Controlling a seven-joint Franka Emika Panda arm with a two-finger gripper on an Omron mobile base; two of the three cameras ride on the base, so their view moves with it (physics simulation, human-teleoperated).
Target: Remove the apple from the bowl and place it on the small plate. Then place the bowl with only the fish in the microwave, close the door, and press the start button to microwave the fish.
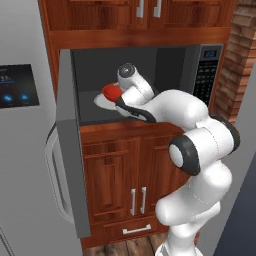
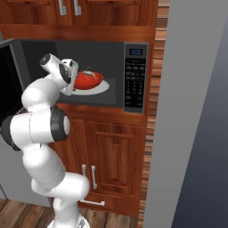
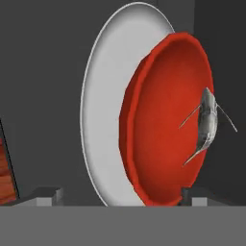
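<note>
Bowl (image 3: 163,120) with fish (image 3: 207,124) sits on white turntable disc (image 3: 103,110) inside microwave (image 2: 133,49). Gripper (image 3: 120,194) just outside bowl rim, fingers spread apart, gripping nothing. Door (image 1: 67,145) swung open.

The bowl (image 1: 111,91) sits on a white disc (image 1: 102,101) inside the microwave (image 1: 150,82), door (image 1: 70,145) swung open.

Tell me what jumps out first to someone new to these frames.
The bright red bowl sitting on the white round disc inside the open microwave, with a silvery fish lying in it. The white arm reaches into the cavity, its open fingers on either side of the bowl's near edge. The door hangs wide open at left.
</note>
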